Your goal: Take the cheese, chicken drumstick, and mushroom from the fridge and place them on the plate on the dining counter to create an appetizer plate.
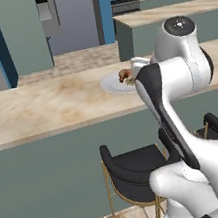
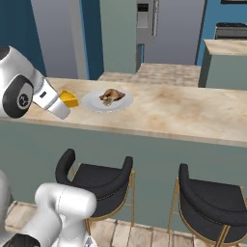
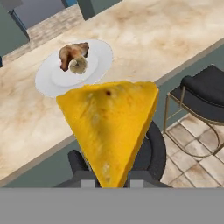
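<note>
My gripper (image 2: 62,103) is shut on the cheese (image 2: 70,99), a bright yellow wedge held above the near edge of the dining counter (image 2: 183,112), just left of the plate (image 2: 92,103). In the hand view the cheese (image 3: 109,127) rises large between the fingertips (image 3: 77,161), with the white plate (image 3: 47,83) beyond it. On the plate lie the orange-brown chicken drumstick (image 3: 72,53) and the small tan mushroom (image 3: 79,66), touching each other. From the left base view the plate (image 1: 111,84) and drumstick (image 1: 124,75) show partly behind my arm.
Black gold-legged stools (image 2: 96,181) (image 2: 212,202) stand under the counter's front; another stool (image 1: 134,170) is close to my base. The grey fridge (image 2: 147,21) stands far behind the counter. A second counter (image 1: 166,17) lies at the back right.
</note>
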Available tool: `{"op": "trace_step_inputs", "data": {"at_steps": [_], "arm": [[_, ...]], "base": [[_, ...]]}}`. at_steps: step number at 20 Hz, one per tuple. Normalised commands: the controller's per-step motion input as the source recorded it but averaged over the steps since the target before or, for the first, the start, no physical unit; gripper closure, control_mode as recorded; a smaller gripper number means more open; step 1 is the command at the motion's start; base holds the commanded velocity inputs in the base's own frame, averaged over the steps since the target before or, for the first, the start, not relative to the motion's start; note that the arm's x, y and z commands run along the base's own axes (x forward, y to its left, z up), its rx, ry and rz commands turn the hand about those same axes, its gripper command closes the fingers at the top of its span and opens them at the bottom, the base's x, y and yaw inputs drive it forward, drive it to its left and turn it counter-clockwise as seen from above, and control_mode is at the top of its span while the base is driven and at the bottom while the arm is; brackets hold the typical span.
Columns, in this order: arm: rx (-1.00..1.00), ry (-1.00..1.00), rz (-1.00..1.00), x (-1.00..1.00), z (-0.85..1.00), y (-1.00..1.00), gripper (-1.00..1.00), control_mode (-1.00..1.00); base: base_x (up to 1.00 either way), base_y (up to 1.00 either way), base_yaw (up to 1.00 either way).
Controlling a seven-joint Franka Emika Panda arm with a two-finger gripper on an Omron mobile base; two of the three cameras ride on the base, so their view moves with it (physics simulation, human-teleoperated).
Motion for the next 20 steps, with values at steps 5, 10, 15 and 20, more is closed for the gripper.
{"op": "trace_step_inputs", "data": {"at_steps": [5,10,15,20], "arm": [[0.00,0.06,0.00,0.55,-0.12,0.19,1.00,-1.00],[0.00,0.05,0.00,0.63,-0.08,0.02,1.00,-1.00],[0.00,0.10,0.00,0.62,-0.13,0.00,1.00,-1.00],[0.00,0.12,0.00,0.64,-0.33,0.13,1.00,-1.00]], "base": [[0.00,0.00,0.00],[0.00,0.00,0.00],[0.00,0.00,0.00],[0.00,0.00,0.00]]}}
